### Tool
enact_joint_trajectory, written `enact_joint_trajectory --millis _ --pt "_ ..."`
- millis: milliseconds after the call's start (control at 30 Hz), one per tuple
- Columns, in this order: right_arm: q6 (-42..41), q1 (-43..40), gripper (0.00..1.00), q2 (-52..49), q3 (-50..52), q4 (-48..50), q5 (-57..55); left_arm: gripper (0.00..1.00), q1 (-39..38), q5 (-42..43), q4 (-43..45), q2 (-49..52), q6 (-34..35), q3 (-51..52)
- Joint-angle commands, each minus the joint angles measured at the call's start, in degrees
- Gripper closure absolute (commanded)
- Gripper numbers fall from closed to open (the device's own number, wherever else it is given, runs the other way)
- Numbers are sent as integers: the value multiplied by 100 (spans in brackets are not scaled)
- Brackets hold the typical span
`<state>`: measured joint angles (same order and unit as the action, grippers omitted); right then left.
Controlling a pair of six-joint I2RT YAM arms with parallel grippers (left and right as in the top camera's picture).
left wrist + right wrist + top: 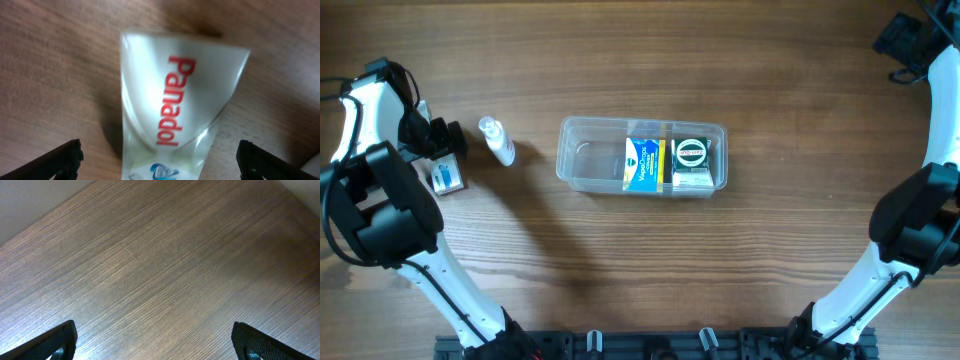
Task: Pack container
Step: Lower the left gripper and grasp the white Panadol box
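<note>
The clear container (582, 160) lies mid-table and holds a blue and yellow box (644, 165) and a green and white box (691, 181) with a round logo. Its left part is bare. A white Panadol box (172, 100) lies on the wood at the far left; it also shows in the overhead view (447, 177). My left gripper (160, 162) is open just above it, fingers wide on either side, not touching. My right gripper (155, 340) is open and empty over bare wood at the far right back corner.
A small white bottle with a clear cap (498, 140) stands upright between the left gripper and the container. The table edge and a pale wall (30, 200) show at the top of the right wrist view.
</note>
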<state>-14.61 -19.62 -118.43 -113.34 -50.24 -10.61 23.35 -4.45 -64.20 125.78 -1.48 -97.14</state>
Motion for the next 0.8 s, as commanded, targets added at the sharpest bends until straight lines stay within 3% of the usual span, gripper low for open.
enact_joint_trajectory --millis 0,767 --pt "94 -7 0 -24 -55 9 -96 0 22 319 125 57 -111 -31" --pt "94 -7 0 -24 -55 9 -96 0 28 203 361 59 -262 234"
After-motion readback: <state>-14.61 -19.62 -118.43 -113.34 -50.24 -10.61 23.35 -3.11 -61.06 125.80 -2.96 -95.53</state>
